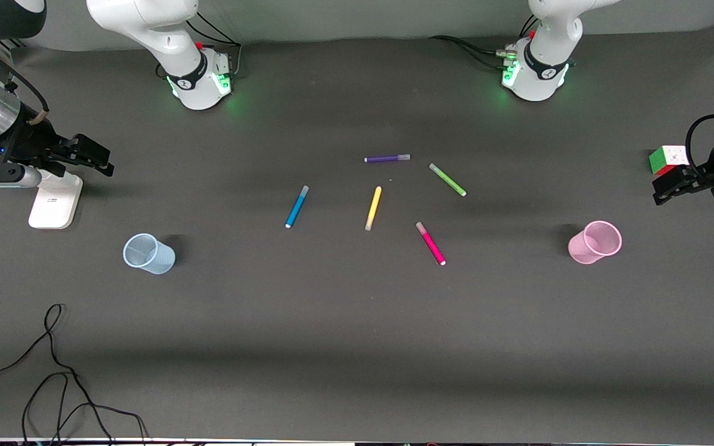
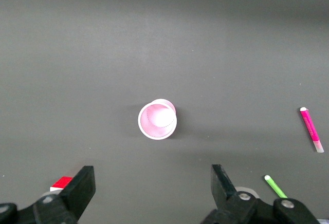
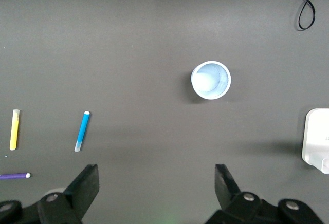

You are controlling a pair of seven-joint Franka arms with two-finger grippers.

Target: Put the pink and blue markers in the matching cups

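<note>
Left hand released, waiting at table end; right hand released too. Pink marker, blue marker lie flat.

I see five pens lying apart in the middle of the table, with one cup standing toward the right arm's end and the other cup toward the left arm's end.

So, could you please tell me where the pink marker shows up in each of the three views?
Front view: the pink marker lies low in the middle, nearest the camera of the five pens.
Left wrist view: at the picture's right edge, above the green pen.
Right wrist view: not in it.
Shared landmark: the pink cup, in the front and left wrist views.
</note>
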